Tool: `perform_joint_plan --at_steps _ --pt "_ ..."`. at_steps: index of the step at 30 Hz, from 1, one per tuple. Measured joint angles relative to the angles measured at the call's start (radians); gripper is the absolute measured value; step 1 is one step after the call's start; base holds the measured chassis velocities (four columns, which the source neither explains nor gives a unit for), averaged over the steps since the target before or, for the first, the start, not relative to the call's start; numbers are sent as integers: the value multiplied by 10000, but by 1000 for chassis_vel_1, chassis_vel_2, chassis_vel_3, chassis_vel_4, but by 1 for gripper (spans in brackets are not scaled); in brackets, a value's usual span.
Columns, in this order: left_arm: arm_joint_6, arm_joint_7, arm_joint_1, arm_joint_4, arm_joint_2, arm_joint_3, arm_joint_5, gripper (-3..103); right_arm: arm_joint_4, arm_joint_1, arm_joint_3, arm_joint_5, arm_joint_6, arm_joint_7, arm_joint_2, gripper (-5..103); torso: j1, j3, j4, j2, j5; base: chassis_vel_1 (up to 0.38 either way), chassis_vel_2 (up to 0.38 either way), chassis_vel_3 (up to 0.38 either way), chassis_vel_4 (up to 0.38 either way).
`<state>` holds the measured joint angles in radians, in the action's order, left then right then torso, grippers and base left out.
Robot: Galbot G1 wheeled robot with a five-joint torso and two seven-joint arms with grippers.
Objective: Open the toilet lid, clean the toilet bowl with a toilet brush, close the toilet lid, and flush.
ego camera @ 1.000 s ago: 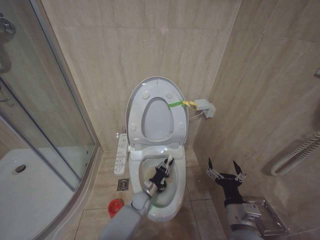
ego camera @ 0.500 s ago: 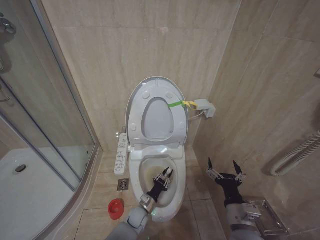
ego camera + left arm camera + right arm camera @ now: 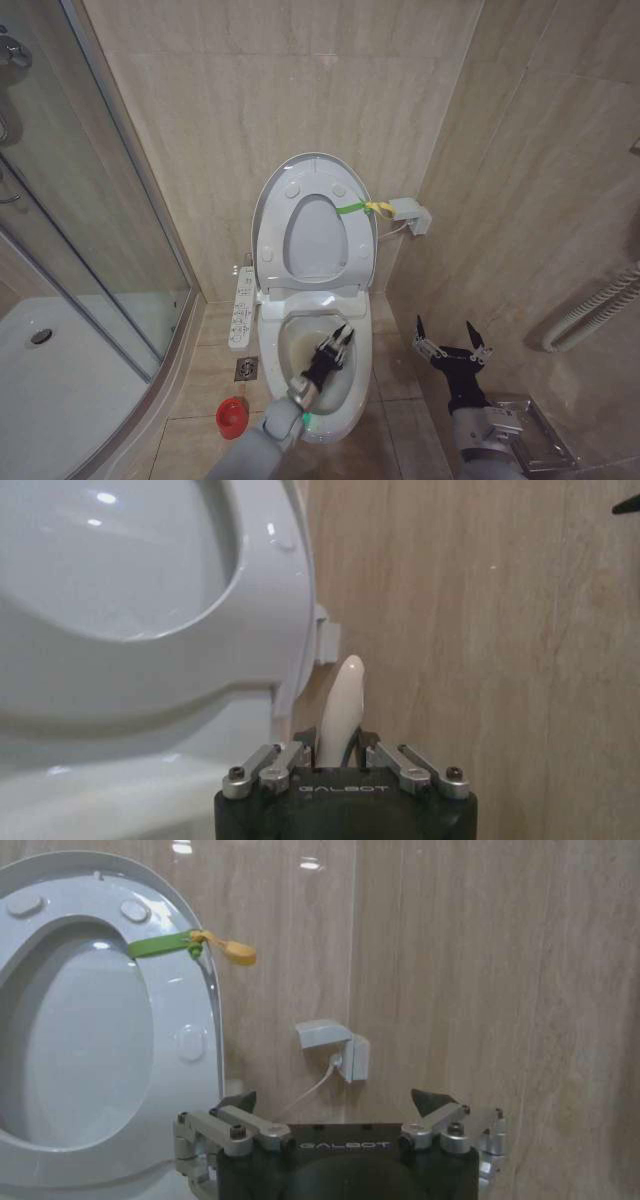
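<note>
Left end effector [image 3: 341,340] clamps the toilet brush [image 3: 338,705] handle above the toilet bowl [image 3: 352,395], toilet lid [image 3: 272,200] raised; right end effector [image 3: 452,338] waits wide open, empty.

My left pincer [image 3: 343,340] grips the toilet brush [image 3: 340,705] handle over the stained toilet bowl [image 3: 355,375], toilet lid [image 3: 268,215] upright

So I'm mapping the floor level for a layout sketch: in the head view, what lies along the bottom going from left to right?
White shower tray → round red cup-like brush base → elongated white ceramic toilet bowl with the left end effector over it → open right end effector → metal wall-mounted tray.
</note>
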<state>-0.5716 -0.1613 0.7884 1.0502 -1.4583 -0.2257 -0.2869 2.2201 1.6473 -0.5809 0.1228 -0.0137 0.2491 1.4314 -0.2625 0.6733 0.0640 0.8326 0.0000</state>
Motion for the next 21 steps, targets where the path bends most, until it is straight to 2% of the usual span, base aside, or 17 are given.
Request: perform_joint_plan --at_steps 6,21 --pt "140 -27 -672 -47 -113 -427 -355 23 0 0 0 1 0 0 0 100 0 0 -4 0 1 0 0 0 0" --pt "150 -247 -1402 -377 -502 -533 -768 22 0 0 0 0 0 0 0 100 0 -2 -3 0 1 0 0 0 0"
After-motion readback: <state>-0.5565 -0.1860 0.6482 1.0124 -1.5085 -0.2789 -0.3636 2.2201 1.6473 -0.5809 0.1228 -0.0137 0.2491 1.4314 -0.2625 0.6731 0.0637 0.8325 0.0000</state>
